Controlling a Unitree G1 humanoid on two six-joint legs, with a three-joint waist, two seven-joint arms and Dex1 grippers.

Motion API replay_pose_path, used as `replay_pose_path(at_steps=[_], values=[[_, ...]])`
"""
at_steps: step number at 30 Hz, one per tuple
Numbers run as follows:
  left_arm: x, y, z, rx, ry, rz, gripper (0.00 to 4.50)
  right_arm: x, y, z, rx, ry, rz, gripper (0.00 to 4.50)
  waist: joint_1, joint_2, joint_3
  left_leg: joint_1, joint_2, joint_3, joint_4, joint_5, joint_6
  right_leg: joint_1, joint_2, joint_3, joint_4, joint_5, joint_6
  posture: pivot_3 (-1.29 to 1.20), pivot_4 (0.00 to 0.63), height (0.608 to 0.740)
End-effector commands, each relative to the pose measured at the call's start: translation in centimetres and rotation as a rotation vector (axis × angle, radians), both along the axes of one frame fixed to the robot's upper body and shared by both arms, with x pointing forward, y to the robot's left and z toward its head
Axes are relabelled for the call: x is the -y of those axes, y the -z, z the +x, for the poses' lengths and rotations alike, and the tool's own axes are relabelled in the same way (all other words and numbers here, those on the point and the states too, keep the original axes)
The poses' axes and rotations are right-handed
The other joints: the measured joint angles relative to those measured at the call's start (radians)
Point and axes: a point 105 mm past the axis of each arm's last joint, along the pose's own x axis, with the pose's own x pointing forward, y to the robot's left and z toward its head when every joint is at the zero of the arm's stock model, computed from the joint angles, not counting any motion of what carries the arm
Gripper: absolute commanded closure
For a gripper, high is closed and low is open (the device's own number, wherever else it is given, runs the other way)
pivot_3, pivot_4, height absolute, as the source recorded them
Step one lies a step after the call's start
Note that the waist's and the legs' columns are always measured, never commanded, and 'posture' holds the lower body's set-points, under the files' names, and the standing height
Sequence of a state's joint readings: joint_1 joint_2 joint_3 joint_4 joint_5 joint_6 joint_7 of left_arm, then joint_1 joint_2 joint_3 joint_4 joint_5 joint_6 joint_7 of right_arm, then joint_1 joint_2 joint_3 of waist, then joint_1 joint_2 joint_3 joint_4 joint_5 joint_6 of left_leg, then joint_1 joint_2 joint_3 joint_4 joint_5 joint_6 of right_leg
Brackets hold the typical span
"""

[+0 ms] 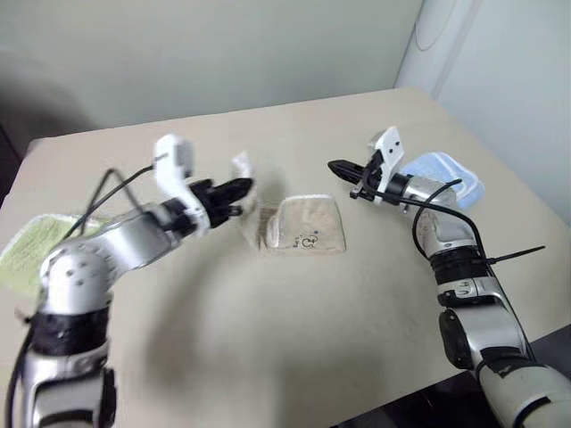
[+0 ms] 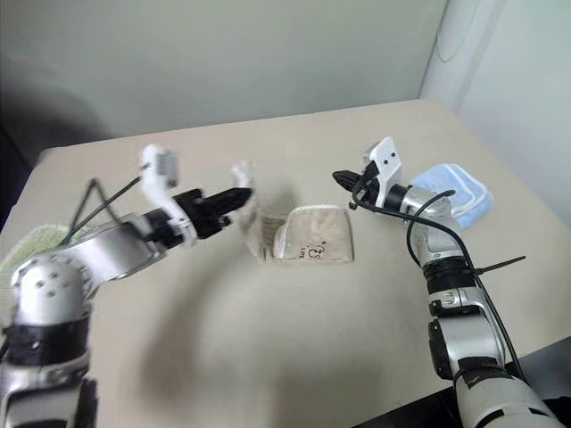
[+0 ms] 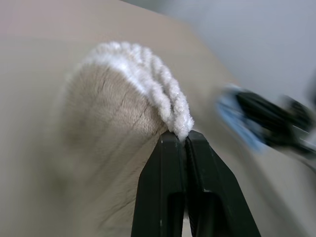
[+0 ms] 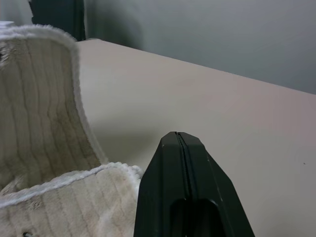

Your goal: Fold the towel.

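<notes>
The beige towel (image 1: 303,227) lies partly folded at the middle of the table, its small dark mark facing the front. My left gripper (image 1: 245,189) is shut on the towel's white corded edge (image 3: 158,94) and holds that end lifted off the table, so the cloth hangs down to the folded part. My right gripper (image 1: 337,167) hovers just to the right of and above the towel, shut with nothing in it. In the right wrist view the raised towel end (image 4: 39,123) stands beside my right fingers (image 4: 178,163).
A light blue folded towel (image 1: 442,174) lies at the table's right side behind my right arm. A light green towel (image 1: 36,245) lies at the left edge. The tan table (image 1: 294,339) has bare room in front; a thin cord hangs on the wall beyond the back right corner.
</notes>
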State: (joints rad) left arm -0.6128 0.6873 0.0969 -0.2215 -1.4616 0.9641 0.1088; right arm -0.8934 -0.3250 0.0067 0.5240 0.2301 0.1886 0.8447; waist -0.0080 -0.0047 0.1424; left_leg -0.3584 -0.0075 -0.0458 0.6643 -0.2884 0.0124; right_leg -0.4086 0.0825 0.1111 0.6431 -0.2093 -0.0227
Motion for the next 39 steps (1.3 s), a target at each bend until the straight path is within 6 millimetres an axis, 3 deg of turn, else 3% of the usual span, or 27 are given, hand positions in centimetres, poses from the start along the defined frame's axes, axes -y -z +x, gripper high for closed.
replay_pose_path(at_steps=[1,5,7,11,16,21,24,25,28,31,34,39], values=[[3.8,0.6,0.4,-0.009,0.149,0.086,4.45,1.7,-2.3,1.0,0.075,0.105,0.046,4.5,-0.001,0.0,0.0,-0.001,0.0,0.0,0.0,0.0,0.0,-0.001,0.0,0.0,-0.001,0.0,0.0,0.0,0.15,0.74],[7.7,2.6,0.6,-0.037,0.297,0.212,4.45,3.6,-2.9,1.6,0.088,0.21,0.093,4.5,-0.003,0.0,0.0,-0.009,0.0,0.0,0.0,0.001,-0.001,-0.009,0.0,0.0,0.0,0.001,0.001,0.0,0.15,0.74],[8.3,4.5,1.0,-0.06,0.318,0.292,4.45,4.4,-3.1,1.6,0.09,0.246,0.121,4.5,-0.007,0.0,0.0,-0.01,0.001,0.001,-0.001,0.002,-0.003,-0.011,0.0,0.001,0.0,0.0,0.001,0.0,0.15,0.74],[8.8,6.5,1.6,-0.085,0.337,0.334,4.45,5.3,-2.7,1.0,0.085,0.276,0.13,4.5,-0.009,0.0,0.0,-0.011,0.001,0.002,0.0,0.003,-0.004,-0.015,0.001,0.002,0.0,0.0,0.002,0.0,0.15,0.74],[8.9,6.6,1.7,-0.111,0.347,0.227,3.06,5.8,-1.9,0.3,0.063,0.292,0.122,4.5,-0.009,0.0,0.0,-0.011,0.001,0.003,0.0,0.003,-0.004,-0.017,0.001,0.003,0.0,0.0,0.002,0.0,0.15,0.74],[9.1,4.0,1.0,-0.061,0.374,0.054,1.29,5.2,-1.2,-0.1,0.03,0.256,0.101,4.5,-0.009,0.0,0.0,-0.013,0.001,0.003,0.0,0.003,-0.004,-0.016,0.001,0.003,0.002,0.0,0.004,0.0,0.15,0.74],[8.0,3.0,1.1,-0.009,0.307,0.012,0.2,4.7,-0.7,-0.4,0.014,0.225,0.071,4.5,-0.009,0.0,0.0,-0.012,0.001,0.003,0.001,0.004,-0.002,-0.016,0.001,0.003,0.002,0.003,0.005,0.0,0.15,0.74],[7.3,2.8,1.2,0.014,0.272,0.029,0.05,4.6,-0.6,-0.4,0.006,0.216,0.066,4.5,-0.009,0.0,0.0,-0.012,0.001,0.003,0.001,0.004,-0.002,-0.015,0.001,0.003,0.002,0.003,0.005,0.0,0.15,0.74],[4.8,1.8,1.7,0.129,0.14,0.074,0.05,4.1,-0.2,-0.9,-0.019,0.167,0.046,4.5,-0.01,0.0,0.0,-0.012,0.001,0.003,0.002,0.004,-0.001,-0.015,0.0,0.003,0.002,0.004,0.006,0.0,0.15,0.74],[-0.3,1.5,2.7,0.244,-0.072,0.133,0.05,2.3,-0.5,-2.2,-0.03,0.054,0.029,4.5,-0.013,0.0,0.0,-0.012,0.001,0.004,0.002,0.004,-0.001,-0.015,0.001,0.003,0.002,0.003,0.006,0.0,0.15,0.74],[-2.3,2.3,2.7,0.261,-0.131,0.164,0.97,0.8,-0.8,-3.1,-0.036,-0.025,0.022,4.5,-0.018,0.0,0.0,-0.012,0.001,0.004,0.002,0.004,-0.002,-0.015,0.001,0.003,0.001,0.003,0.006,0.0,0.15,0.74],[-1.3,2.9,2.4,0.307,-0.082,0.192,2.65,-2.2,-0.3,-4.6,-0.059,-0.144,0.004,4.5,-0.009,-0.001,-0.001,-0.013,0.0,0.003,0.004,0.004,0.0,-0.014,0.0,0.002,0.001,0.004,0.006,0.0,0.15,0.74]])
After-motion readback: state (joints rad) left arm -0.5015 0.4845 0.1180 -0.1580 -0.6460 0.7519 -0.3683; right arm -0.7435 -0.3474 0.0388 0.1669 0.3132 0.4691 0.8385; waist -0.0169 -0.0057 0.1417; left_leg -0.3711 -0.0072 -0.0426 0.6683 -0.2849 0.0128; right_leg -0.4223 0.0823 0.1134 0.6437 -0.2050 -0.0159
